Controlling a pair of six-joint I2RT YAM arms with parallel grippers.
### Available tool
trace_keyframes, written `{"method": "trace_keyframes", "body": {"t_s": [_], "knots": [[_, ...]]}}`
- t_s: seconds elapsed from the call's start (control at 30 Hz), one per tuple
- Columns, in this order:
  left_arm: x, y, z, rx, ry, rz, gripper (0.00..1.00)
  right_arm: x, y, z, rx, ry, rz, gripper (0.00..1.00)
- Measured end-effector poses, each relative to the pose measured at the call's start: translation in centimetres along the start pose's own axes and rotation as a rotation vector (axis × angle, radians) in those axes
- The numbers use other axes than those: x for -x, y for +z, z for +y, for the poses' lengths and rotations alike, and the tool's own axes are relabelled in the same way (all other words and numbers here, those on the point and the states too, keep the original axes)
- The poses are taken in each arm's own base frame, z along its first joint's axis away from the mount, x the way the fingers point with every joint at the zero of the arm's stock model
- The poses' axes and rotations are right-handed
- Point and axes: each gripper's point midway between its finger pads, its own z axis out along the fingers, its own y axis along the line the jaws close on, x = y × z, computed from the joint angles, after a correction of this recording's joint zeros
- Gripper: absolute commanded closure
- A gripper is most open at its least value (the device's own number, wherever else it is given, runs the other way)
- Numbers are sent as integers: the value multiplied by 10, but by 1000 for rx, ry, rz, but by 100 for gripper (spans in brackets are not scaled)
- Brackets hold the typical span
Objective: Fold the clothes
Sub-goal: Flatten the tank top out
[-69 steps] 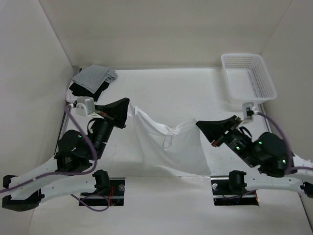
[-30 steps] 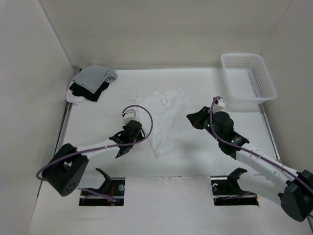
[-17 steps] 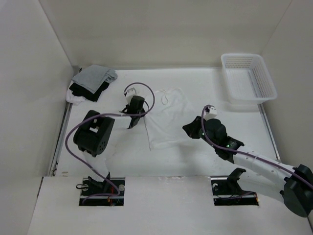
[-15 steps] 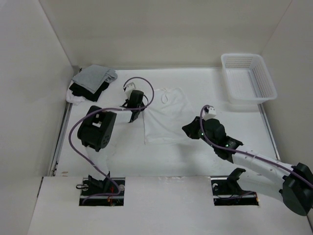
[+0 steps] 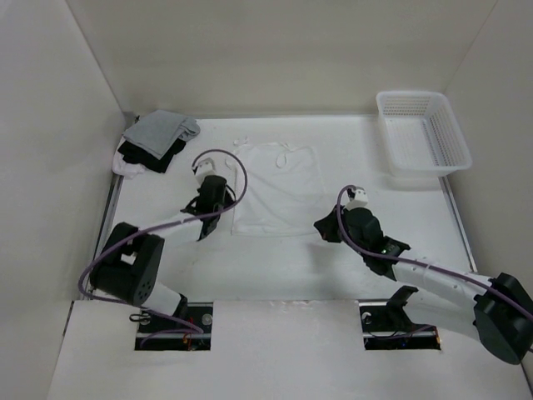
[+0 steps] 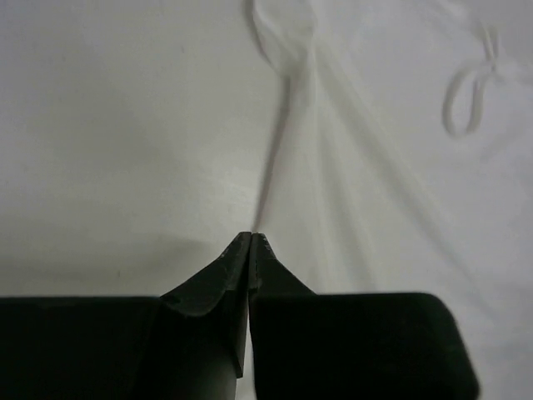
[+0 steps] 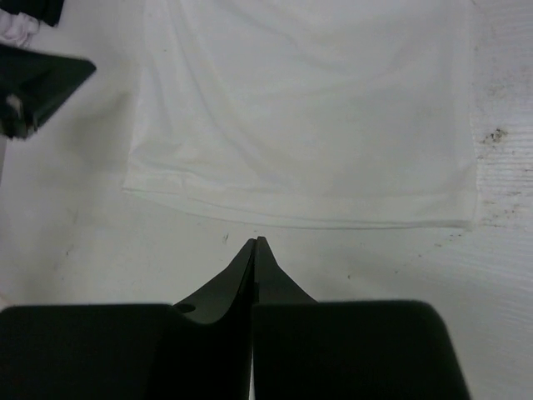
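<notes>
The clothes are one thin white garment lying flat mid-table, straps at its far edge. My left gripper is shut beside its left edge. In the left wrist view the closed tips sit right at that edge of the clothes, nothing visibly between them, and a strap loop lies ahead to the right. My right gripper is shut by the near right corner. Its tips hover above bare table just short of the hem of the clothes.
A pile of grey, black and white garments lies at the far left corner, also at the upper left in the right wrist view. A white plastic basket stands at the far right. Walls enclose the table on three sides.
The garment has gone from a skewed, narrow shape to a flat, squarer spread. The left gripper has come back along its left edge. The right gripper has drawn back just off the hem.
</notes>
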Motion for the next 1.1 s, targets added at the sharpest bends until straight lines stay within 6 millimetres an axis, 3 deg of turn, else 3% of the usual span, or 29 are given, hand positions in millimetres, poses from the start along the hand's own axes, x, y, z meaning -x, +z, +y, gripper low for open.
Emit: {"method": "trace_keyframes", "body": {"t_s": [0.13, 0.23, 0.3, 0.5, 0.7, 1.1], "knots": [[-52, -48, 6, -73, 59, 84, 72, 6, -5, -1, -5, 2, -32, 97], [-66, -76, 11, -106, 56, 100, 54, 9, -7, -1, 0, 5, -51, 96], [-64, -85, 8, -121, 31, 89, 55, 8, -7, -2, -4, 4, -50, 96], [-70, -93, 7, -112, -29, 104, 73, 5, -7, -3, -6, 0, -41, 95], [-89, -88, 25, -45, -50, 159, 73, 4, -7, -3, -5, -1, -39, 95], [-99, -80, 33, 1, -71, 183, 76, 2, -6, -2, -2, -4, -34, 92]]}}
